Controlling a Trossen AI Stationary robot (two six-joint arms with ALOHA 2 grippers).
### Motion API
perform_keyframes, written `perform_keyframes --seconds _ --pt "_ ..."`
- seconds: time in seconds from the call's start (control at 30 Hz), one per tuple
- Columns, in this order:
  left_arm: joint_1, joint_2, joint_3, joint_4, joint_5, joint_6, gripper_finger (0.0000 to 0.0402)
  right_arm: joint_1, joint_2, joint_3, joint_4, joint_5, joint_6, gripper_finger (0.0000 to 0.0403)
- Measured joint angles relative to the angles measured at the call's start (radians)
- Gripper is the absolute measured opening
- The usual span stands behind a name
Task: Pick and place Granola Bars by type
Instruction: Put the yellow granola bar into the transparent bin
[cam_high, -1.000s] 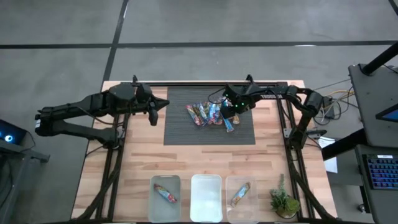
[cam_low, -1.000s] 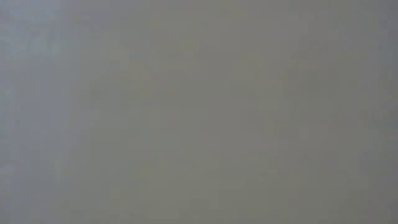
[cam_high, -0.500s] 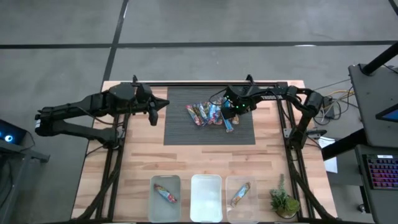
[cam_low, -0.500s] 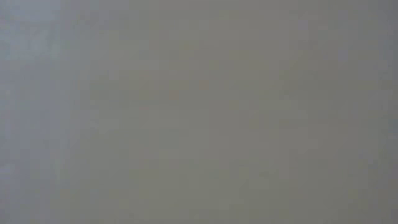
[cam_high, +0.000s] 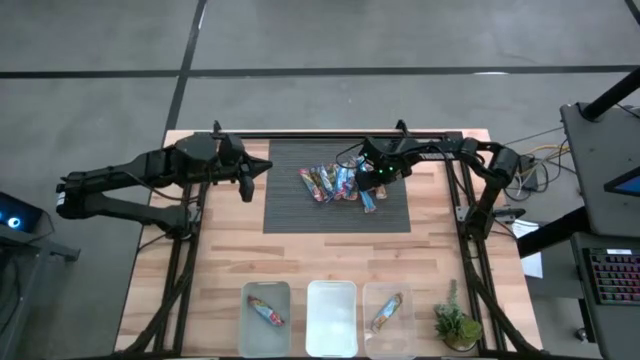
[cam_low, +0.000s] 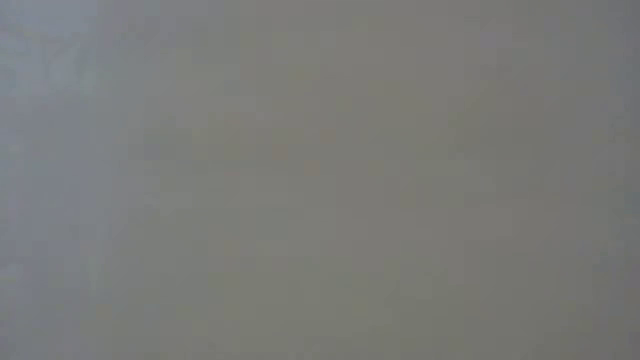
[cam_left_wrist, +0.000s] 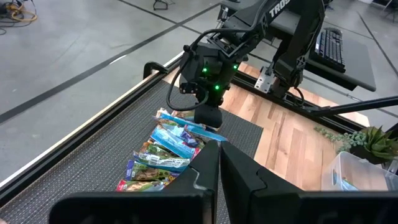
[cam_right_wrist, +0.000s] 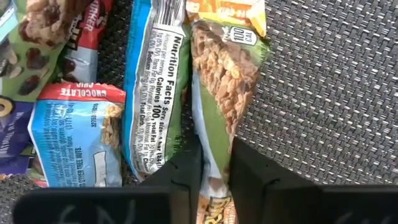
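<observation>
Several granola bars (cam_high: 335, 183) lie in a loose pile on a dark ribbed mat (cam_high: 290, 205) at the table's far middle. My right gripper (cam_high: 376, 180) stands at the pile's right edge, pointing down and shut on a green-and-orange bar (cam_right_wrist: 227, 74). A blue bar (cam_right_wrist: 155, 81) lies alongside that one. The left wrist view shows the same gripper (cam_left_wrist: 208, 118) over the pile (cam_left_wrist: 165, 152). My left gripper (cam_high: 246, 182) hovers shut, left of the mat, with nothing in it. The low view shows only grey. My right gripper pinches the green-and-orange bar between its two fingers (cam_right_wrist: 252, 171), which press on its two long edges. The wrapper (cam_right_wrist: 214, 158) is squeezed narrow there. The fingers come from above, pointing down, and lie across the bar. The bar lies flat on the mat.
Three bins stand along the near edge. The left bin (cam_high: 250, 325) and the right bin (cam_high: 400, 325) hold one bar each, and the middle bin (cam_high: 331, 318) holds none. A small plant (cam_high: 456, 325) stands right of them. Bare wood lies between mat and bins.
</observation>
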Motion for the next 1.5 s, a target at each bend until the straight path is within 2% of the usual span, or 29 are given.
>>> perform_keyframes --seconds 0.4,0.9,1.3,1.5 --pt "0.000 0.000 0.000 0.000 0.000 0.000 0.0000 0.000 -0.007 0.030 -0.073 0.001 -0.030 0.0040" --pt "0.000 0.000 0.000 0.000 0.000 0.000 0.0000 0.021 -0.151 0.255 -0.329 -0.003 -0.122 0.0043" --pt "0.000 0.000 0.000 0.000 0.000 0.000 0.0000 0.167 -0.308 0.397 -0.456 -0.043 -0.120 0.0043" --pt "0.000 0.000 0.000 0.000 0.008 0.000 0.0000 0.278 -0.371 0.415 -0.528 -0.073 -0.032 0.0043"
